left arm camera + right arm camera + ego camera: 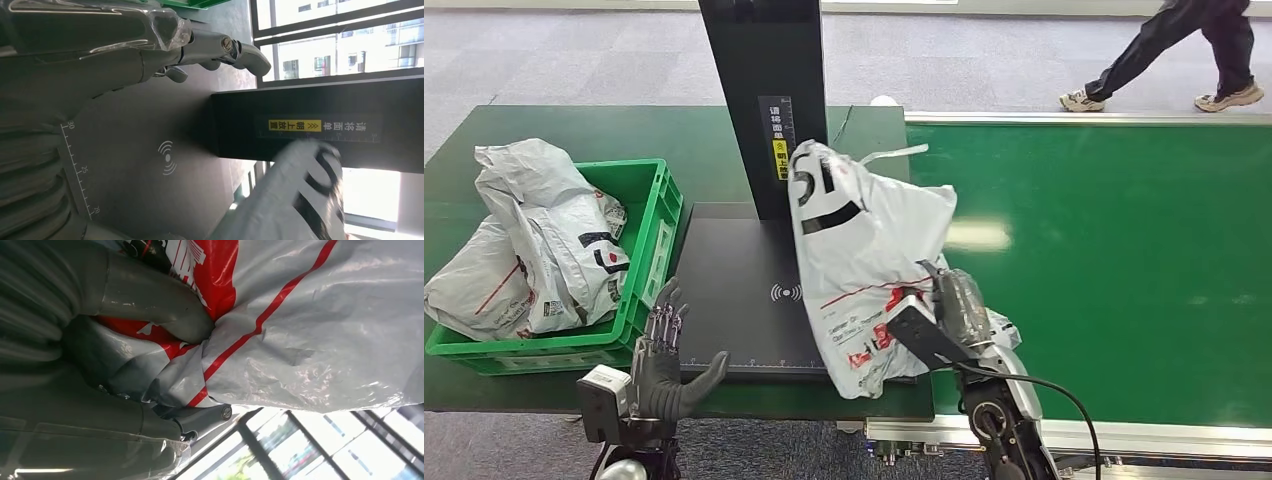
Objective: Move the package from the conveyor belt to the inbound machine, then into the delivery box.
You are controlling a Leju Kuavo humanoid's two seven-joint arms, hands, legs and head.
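Observation:
A white plastic package (864, 240) with black and red print stands tilted over the right part of the black inbound machine plate (744, 300), leaning near its black post (764, 100). My right hand (954, 310) grips its lower right side; in the right wrist view the thumb (160, 305) and fingers (200, 417) squeeze the crumpled package (310, 330). My left hand (662, 365) is open at the plate's front left edge, holding nothing. The left wrist view shows its fingers (220, 50) spread above the plate (150, 150), with the package (285, 200) blurred beyond.
A green delivery box (649, 240) at the left holds several white packages (534, 240). The green conveyor belt (1114, 260) lies to the right. A person's legs (1174, 50) walk past behind the belt.

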